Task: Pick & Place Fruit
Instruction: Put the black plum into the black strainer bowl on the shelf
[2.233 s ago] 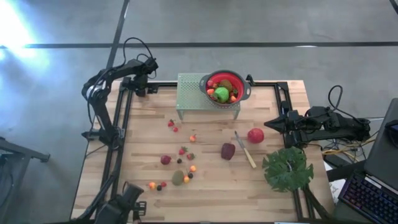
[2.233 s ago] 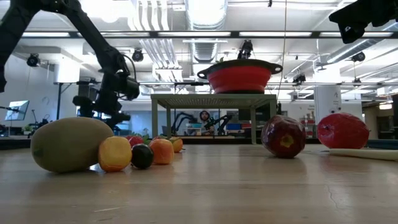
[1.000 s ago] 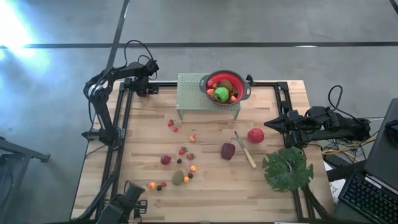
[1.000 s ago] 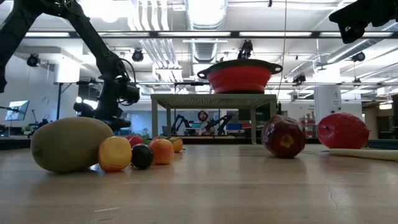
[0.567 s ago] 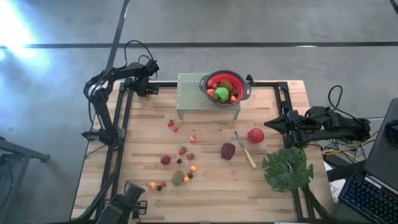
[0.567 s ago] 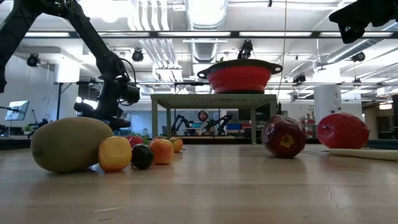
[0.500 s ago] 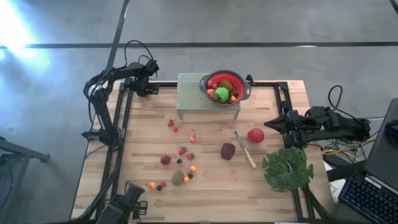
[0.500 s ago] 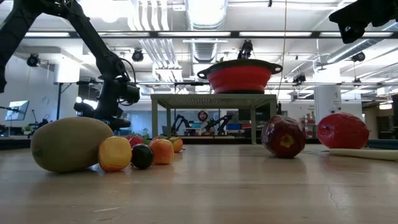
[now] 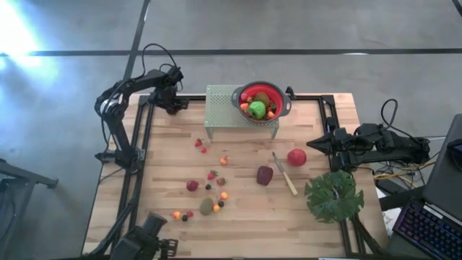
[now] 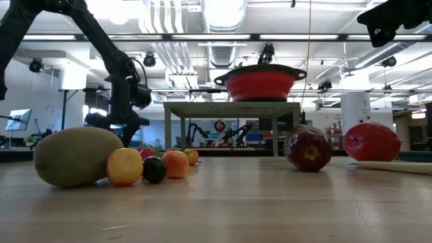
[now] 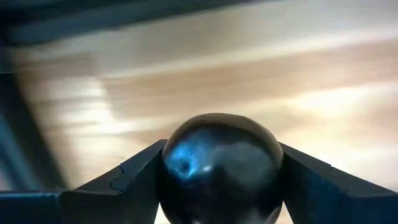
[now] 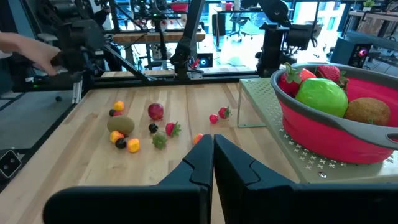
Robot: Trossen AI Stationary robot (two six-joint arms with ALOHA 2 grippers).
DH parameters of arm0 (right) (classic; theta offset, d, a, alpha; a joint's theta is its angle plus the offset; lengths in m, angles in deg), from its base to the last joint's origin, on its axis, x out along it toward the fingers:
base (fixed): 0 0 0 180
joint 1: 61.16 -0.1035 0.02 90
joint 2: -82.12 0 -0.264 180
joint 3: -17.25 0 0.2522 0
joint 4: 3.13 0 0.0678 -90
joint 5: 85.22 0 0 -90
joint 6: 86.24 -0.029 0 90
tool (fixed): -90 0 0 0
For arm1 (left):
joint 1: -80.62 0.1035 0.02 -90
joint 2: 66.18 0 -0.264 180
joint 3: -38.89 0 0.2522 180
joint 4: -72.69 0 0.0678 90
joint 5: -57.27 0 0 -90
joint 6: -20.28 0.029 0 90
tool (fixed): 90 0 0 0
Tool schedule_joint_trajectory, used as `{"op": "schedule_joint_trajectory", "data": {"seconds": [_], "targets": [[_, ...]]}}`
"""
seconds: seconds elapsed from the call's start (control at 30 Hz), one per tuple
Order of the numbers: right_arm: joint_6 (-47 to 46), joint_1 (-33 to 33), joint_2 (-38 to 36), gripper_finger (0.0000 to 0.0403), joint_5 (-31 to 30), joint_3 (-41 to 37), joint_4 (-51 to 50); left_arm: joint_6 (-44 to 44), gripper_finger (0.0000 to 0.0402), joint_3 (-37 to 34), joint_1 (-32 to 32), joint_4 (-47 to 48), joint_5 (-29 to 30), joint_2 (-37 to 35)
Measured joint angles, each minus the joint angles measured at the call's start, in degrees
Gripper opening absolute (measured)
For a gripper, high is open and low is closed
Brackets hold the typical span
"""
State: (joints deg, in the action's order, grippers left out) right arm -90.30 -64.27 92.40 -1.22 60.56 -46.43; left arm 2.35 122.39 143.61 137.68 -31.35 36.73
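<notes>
At the table's far left corner my left gripper [image 9: 173, 102] points down and is shut on a dark, glossy round fruit [image 11: 217, 163]. My right gripper [image 12: 213, 155] waits shut at the right edge [image 9: 319, 142], holding nothing. A red bowl [image 9: 261, 100] with a green apple and other fruit stands on a green perforated stand [image 9: 220, 108]. On the wood lie a red apple [image 9: 296, 157], a maroon fruit [image 9: 265, 175], a kiwi [image 9: 207, 206], strawberries [image 9: 198, 143] and small orange and dark pieces [image 9: 182, 215]. My left gripper pinches the dark round fruit by its two opposite sides [image 11: 169, 171], one finger [image 11: 134, 183] on each side. The fingers come from above, pointing down. Blurred wood shows behind the fruit; whether it is clear of the table I cannot tell.
A slim knife [image 9: 284, 173] lies between the maroon fruit and the red apple. A big green leaf [image 9: 333, 195] lies at the near right corner. Black frame rails [image 9: 141, 144] run along the table's left and right sides. Bare wood lies in front of the stand.
My left gripper has turned at the wrist over the far left corner and now hangs more upright, a little nearer the stand. The fruit on the table and my right arm have kept still.
</notes>
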Motion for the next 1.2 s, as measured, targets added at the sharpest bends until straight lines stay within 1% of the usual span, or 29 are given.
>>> {"op": "schedule_joint_trajectory", "data": {"seconds": [0.13,0.33,0.5,0.63,0.73,0.83,1.0,1.07,1.2], "targets": [[0.0,0.0,0.0,0.0008,0.0,0.0,0.0,1.9,0.0273,0.0,0.0,1.1,-8.0,-2.3],[0.0,0.0,0.0,0.0008,0.0,0.0,0.0,4.8,0.0273,0.0,0.0,4.9,-17.0,-8.3],[0.0,0.0,0.0,0.0008,0.0,0.0,0.0,7.8,0.0273,-0.3,-0.8,6.0,-28.5,-14.4],[0.0,0.0,0.0,0.0008,0.0,0.0,0.0,7.8,0.0273,-0.6,-2.7,3.1,-36.2,-18.8],[0.0,0.0,0.0,0.0008,0.0,0.0,0.0,6.9,0.0273,-0.7,-6.0,-2.1,-39.9,-21.6],[0.0,0.0,0.0,0.0008,0.0,0.0,0.0,4.8,0.0273,-0.7,-9.8,-9.3,-41.5,-23.7],[0.0,0.0,0.0,0.0008,0.0,0.0,0.0,2.6,0.0273,-0.7,-16.8,-22.2,-41.5,-26.1],[0.0,0.0,0.0,0.0008,0.0,0.0,0.0,1.6,0.0273,-0.7,-19.8,-27.2,-40.7,-26.3],[0.0,0.0,0.0,0.0008,0.0,0.0,0.0,2.6,0.0273,-0.7,-25.4,-36.5,-36.7,-26.1]]}}
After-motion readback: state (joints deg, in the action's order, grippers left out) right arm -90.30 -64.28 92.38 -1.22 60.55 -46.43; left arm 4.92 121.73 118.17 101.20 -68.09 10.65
